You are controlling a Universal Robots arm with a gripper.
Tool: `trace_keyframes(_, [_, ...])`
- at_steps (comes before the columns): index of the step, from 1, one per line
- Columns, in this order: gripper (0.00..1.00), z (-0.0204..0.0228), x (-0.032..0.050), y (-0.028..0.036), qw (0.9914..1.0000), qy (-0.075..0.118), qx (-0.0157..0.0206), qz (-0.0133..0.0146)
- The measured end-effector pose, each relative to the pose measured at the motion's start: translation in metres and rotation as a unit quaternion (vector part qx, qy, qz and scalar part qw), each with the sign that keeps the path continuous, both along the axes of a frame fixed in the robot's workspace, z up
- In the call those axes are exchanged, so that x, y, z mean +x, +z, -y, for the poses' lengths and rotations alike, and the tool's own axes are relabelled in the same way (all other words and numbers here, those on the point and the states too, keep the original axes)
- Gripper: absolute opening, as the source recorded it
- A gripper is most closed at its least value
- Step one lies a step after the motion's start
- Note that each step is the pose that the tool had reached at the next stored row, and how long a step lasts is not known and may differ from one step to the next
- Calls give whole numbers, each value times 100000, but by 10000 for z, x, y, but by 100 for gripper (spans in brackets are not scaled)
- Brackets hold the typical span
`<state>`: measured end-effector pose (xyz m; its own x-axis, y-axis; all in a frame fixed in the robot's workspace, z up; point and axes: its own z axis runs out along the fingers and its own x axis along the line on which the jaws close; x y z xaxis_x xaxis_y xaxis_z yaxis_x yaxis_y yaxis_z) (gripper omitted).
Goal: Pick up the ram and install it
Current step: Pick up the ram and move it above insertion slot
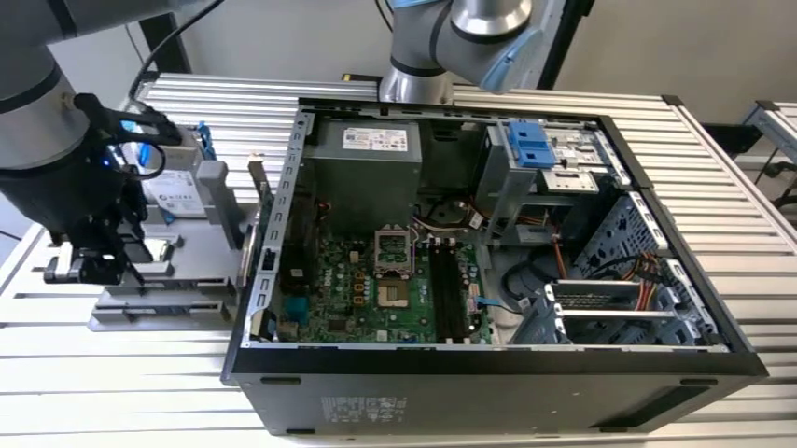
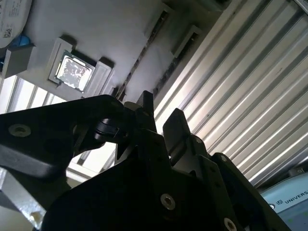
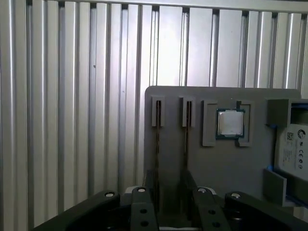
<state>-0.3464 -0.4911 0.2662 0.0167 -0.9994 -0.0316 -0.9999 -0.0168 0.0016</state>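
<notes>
A grey parts tray (image 3: 221, 168) lies on the ribbed table beside the open computer case (image 1: 498, 355). In the tray's two narrow slots stand thin dark sticks seen edge-on, the ram (image 3: 158, 139) and a second one (image 3: 186, 139); the ram (image 2: 153, 36) also shows in the second wrist view. My gripper (image 3: 171, 192) hangs just off the tray's slot end, its fingers (image 2: 145, 103) apart with nothing between them. In the exterior view the gripper (image 1: 93, 269) sits at the tray's left side. The black memory slots (image 1: 445, 289) lie on the green motherboard inside the case.
A square silver processor (image 3: 230, 123) rests in its tray pocket, and a pale-labelled hard drive (image 3: 291, 149) lies beyond it. A second arm's base (image 1: 430, 56) stands behind the case. The case holds a power supply (image 1: 368, 159), a blue drive bracket (image 1: 536, 145) and cables.
</notes>
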Motion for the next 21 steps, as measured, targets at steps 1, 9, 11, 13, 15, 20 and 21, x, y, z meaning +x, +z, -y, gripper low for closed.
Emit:
trace_keyframes(1, [100,5,-2,-18,100000,-89,0,1])
trace_keyframes(9, [100,15,-7,-163,99997,-709,-6,-5])
trace_keyframes(11, [100,16,-7,-199,99998,-706,-5,-3])
trace_keyframes(13, [100,15,-7,-237,99997,-710,-2,-6])
trace_keyframes(15, [100,15,-7,-273,99997,-709,-3,-7])
trace_keyframes(20, [100,15,-7,-363,99997,-711,-3,-20])
trace_keyframes(21, [100,15,-7,-382,99997,-713,-3,-35])
